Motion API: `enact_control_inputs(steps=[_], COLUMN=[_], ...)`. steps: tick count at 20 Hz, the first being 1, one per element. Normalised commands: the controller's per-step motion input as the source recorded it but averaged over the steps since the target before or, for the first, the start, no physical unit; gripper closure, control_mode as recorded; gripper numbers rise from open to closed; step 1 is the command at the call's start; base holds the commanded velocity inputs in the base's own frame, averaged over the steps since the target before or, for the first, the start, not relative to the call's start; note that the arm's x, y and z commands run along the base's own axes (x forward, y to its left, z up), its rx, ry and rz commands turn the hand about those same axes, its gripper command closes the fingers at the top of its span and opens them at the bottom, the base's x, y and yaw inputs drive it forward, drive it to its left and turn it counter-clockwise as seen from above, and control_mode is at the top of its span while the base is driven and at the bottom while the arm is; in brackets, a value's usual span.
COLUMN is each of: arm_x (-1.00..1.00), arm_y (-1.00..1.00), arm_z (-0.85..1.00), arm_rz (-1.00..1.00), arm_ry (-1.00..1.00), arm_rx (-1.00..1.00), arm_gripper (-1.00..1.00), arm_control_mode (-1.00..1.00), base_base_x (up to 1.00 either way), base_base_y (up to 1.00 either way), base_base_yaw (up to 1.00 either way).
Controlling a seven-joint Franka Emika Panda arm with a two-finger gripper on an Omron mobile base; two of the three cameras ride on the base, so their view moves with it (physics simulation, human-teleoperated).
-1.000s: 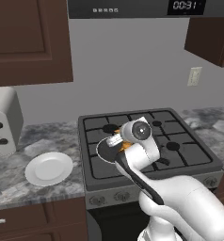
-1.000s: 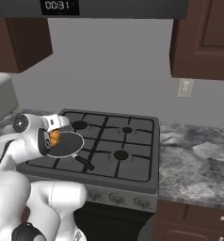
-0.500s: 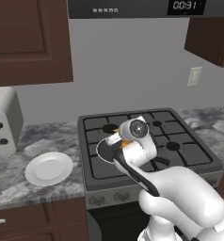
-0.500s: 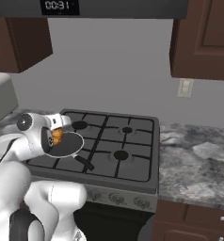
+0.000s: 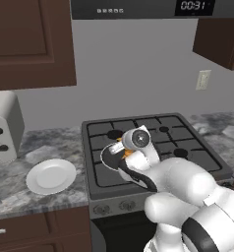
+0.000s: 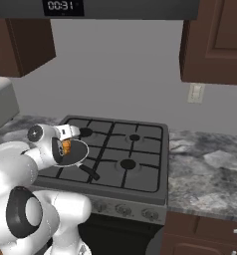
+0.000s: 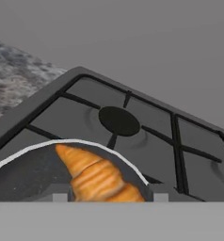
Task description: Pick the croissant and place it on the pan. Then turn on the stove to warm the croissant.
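My gripper [image 7: 109, 195] is shut on the golden-orange croissant [image 7: 95, 176], which sticks out between the two fingertips [image 7: 60, 196]. Right under it is the round black pan [image 7: 27, 176] with its thin light rim, on the front left burner of the dark grey stove [image 7: 147, 117]. From the left base view the hand [image 5: 125, 150] hangs over the pan [image 5: 106, 158], with bits of the croissant [image 5: 129, 153] showing orange. The right base view has the croissant [image 6: 65, 147] just above the pan [image 6: 78, 154]. Whether it touches the pan's bottom I cannot tell.
A round white plate [image 5: 51, 175] lies on the grey stone counter left of the stove [image 5: 188, 142]. Further left stands a white toaster [image 5: 3, 128]. Round knobs [image 6: 123, 210] line the stove's front panel. Dark cabinets hang overhead.
The hand with the croissant has edged slightly left and down over the pan. The grip is unchanged, and pan, plate and stove stay put.
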Motion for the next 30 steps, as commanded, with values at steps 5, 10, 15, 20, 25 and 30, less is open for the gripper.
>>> enact_control_inputs(steps=[5, 10, 15, 20, 25, 30], arm_x=[0.33, 0.11, 0.09, 0.12, 0.00, 0.00], arm_y=[0.00, 0.00, 0.00, 0.00, 0.01, 0.13], arm_z=[-0.17, -0.05, -0.03, 0.00, -0.08, -0.06], arm_rz=[0.00, 0.00, 0.00, 0.00, 0.00, 0.00], arm_ry=[0.00, 0.00, 0.00, 0.00, 0.00, 0.00], arm_rx=[0.00, 0.00, 0.00, 0.00, 0.00, 0.00], arm_gripper=[1.00, 1.00, 1.00, 1.00, 1.00, -1.00], arm_control_mode=[-1.00, -1.00, -1.00, -1.00, -1.00, -1.00], base_base_x=[0.00, 0.00, 0.00, 0.00, 0.00, 0.00], base_base_y=[0.00, 0.00, 0.00, 0.00, 0.00, 0.00], base_base_yaw=[0.00, 0.00, 0.00, 0.00, 0.00, 0.00])
